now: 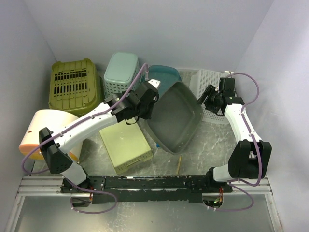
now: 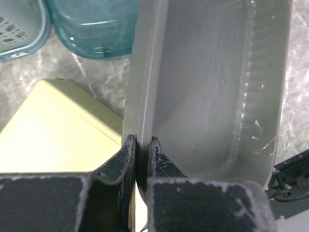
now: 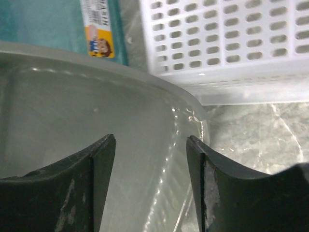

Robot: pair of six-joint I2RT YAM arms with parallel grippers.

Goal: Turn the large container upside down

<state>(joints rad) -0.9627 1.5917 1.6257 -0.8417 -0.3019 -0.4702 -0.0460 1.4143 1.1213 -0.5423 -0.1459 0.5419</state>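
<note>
Pinching the tub's (image 1: 176, 118) left rim, the left gripper (image 2: 141, 145) was clamped shut on that thin wall and held that side raised. The tub sat mid-table, tilted, its hollow facing up and to the right, so the flip looked only begun: it had yet to pass upright and come down on its mouth. The right gripper (image 3: 150, 145) hung by the tub's far right corner with jaws apart, holding nothing. Room was tight. A white basket (image 1: 210, 89) stood just beside the tub's right side, a teal bin (image 1: 164, 75) just behind, and a yellow box (image 1: 126, 146) against its left. Tipping rightward would likely land the tub on the basket.
</note>
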